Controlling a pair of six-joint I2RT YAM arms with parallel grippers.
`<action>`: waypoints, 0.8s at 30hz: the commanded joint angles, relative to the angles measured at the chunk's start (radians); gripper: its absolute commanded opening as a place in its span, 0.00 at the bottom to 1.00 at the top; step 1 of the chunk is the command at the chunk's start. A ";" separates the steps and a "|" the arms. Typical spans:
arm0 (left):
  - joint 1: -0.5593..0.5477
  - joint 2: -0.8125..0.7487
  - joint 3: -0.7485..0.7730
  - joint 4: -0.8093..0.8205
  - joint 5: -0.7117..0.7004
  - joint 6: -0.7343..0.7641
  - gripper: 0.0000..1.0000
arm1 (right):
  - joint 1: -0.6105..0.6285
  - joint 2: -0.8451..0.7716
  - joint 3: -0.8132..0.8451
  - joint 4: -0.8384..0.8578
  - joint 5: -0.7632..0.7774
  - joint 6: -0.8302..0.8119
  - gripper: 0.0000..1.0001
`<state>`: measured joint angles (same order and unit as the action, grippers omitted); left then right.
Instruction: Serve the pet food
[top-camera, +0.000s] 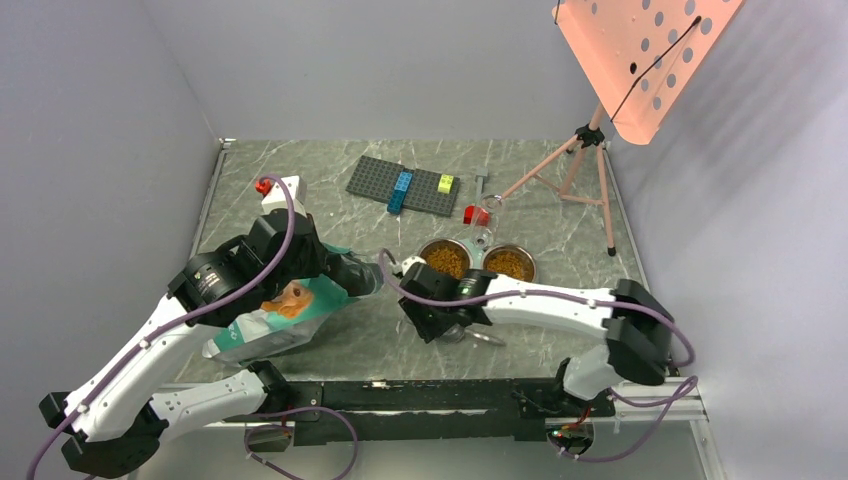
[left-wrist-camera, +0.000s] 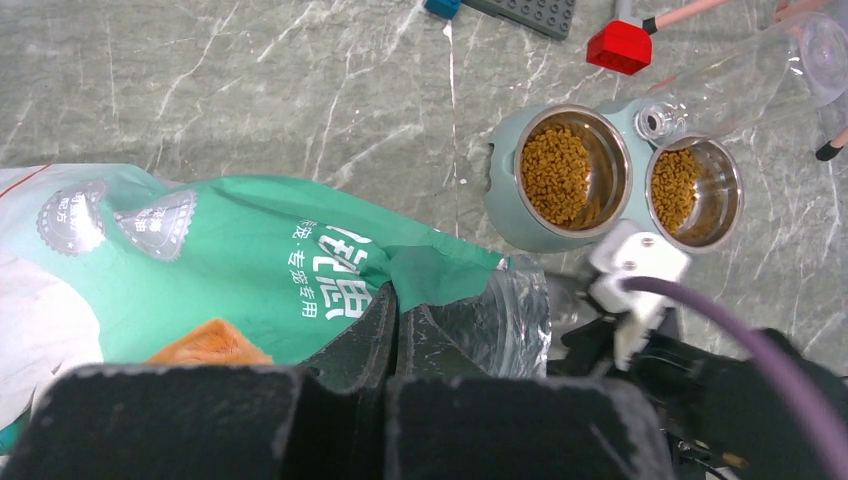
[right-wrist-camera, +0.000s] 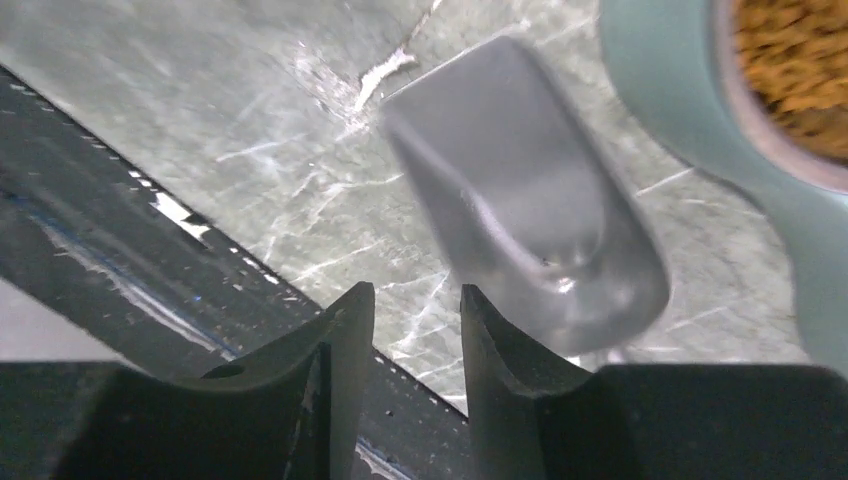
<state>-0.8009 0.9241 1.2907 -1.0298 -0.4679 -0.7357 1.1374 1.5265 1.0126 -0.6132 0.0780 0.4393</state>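
Green marbled tabletop (top-camera: 570, 240), grey walls. Orange-brown dry kibble pellets (left-wrist-camera: 556, 172) fill both steel bowls of the grey-green twin dish (left-wrist-camera: 503, 205). Left of the dish, the left gripper (left-wrist-camera: 395, 312) is clamped on the clear mouth of the teal-and-white printed pouch (left-wrist-camera: 250, 255). On the dish's near side, the right gripper (right-wrist-camera: 412, 300) stands parted, tabletop showing between its fingers. The shiny metal scoop (right-wrist-camera: 520, 200) lies just ahead, blurred.

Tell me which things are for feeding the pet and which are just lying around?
For the job:
- pet food in the bowls
- teal pouch
- twin bowl dish
- metal scoop

Just lying about:
- grey brick plate with blue and yellow bricks on it
- red block
- pink tripod
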 joint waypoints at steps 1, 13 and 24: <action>-0.004 -0.023 0.053 0.170 0.039 -0.035 0.00 | -0.006 -0.132 0.085 -0.053 0.067 -0.016 0.44; -0.005 -0.003 0.110 0.224 0.099 -0.036 0.00 | -0.123 -0.259 0.256 0.131 -0.066 0.028 0.87; -0.005 -0.029 0.110 0.189 0.166 -0.045 0.00 | -0.130 0.058 0.561 0.094 -0.292 -0.220 0.87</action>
<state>-0.7990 0.9360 1.3247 -1.0588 -0.3813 -0.7460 0.9810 1.5280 1.4837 -0.5293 -0.1204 0.3027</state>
